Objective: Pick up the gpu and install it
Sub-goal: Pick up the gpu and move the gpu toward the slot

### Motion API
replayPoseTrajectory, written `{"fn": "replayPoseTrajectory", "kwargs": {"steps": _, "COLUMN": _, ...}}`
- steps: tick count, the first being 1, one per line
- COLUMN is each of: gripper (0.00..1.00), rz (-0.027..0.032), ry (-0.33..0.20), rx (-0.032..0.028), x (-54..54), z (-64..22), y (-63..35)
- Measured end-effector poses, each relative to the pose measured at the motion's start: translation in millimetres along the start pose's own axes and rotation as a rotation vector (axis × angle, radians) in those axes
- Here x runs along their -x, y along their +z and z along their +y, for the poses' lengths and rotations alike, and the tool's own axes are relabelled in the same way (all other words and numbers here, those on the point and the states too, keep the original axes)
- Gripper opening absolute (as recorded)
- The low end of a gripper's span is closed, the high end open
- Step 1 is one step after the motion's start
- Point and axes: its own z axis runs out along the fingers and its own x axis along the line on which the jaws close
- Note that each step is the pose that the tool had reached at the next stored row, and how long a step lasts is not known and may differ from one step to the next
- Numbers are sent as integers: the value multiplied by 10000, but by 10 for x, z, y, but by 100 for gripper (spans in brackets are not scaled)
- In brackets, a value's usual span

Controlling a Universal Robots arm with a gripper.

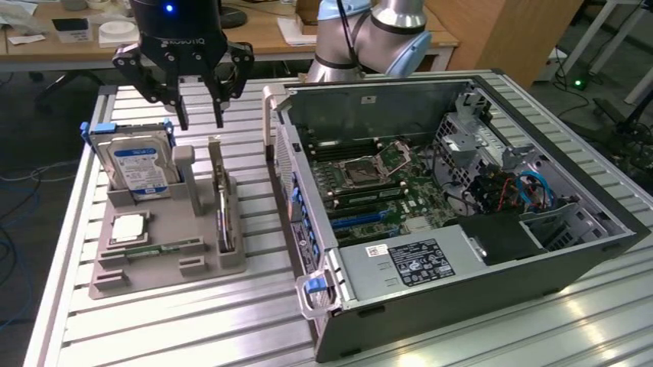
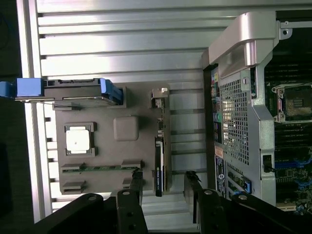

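Observation:
The gpu [image 1: 219,200] stands on its long edge in a slot of the grey holder [image 1: 153,271] on the table; it is a thin card with a silver bracket at its far end. From the wrist view I look down on the gpu's top edge [image 2: 160,158]. My gripper [image 1: 201,122] hangs open above the far end of the holder, a little above the card and touching nothing. Its two dark fingertips [image 2: 138,187] stand on either side of the card's line, and the gripper [image 2: 165,195] has nothing between them.
The holder [image 2: 105,109] also carries a silver hard drive [image 1: 138,164] with blue clips, a square processor [image 1: 128,227] and a narrow memory strip [image 1: 164,248]. To the exterior view's right lies the open computer case [image 1: 571,252], its motherboard [image 1: 378,180] exposed. The table is slatted aluminium [image 1: 204,321].

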Motion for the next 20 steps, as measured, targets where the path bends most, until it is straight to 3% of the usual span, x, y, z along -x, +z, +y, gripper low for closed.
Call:
{"fn": "replayPoseTrajectory", "kwargs": {"steps": 4, "gripper": 47, "rz": 5, "ry": -69, "rx": 1, "x": 0, "z": 0, "y": 0}}
{"fn": "replayPoseTrajectory", "kwargs": {"steps": 11, "gripper": 47, "rz": 29, "ry": -650, "rx": 15, "x": 0, "z": -4, "y": 24}}
{"fn": "replayPoseTrajectory", "kwargs": {"steps": 20, "gripper": 47, "rz": 33, "ry": -700, "rx": 15, "x": 1, "z": -51, "y": 95}}
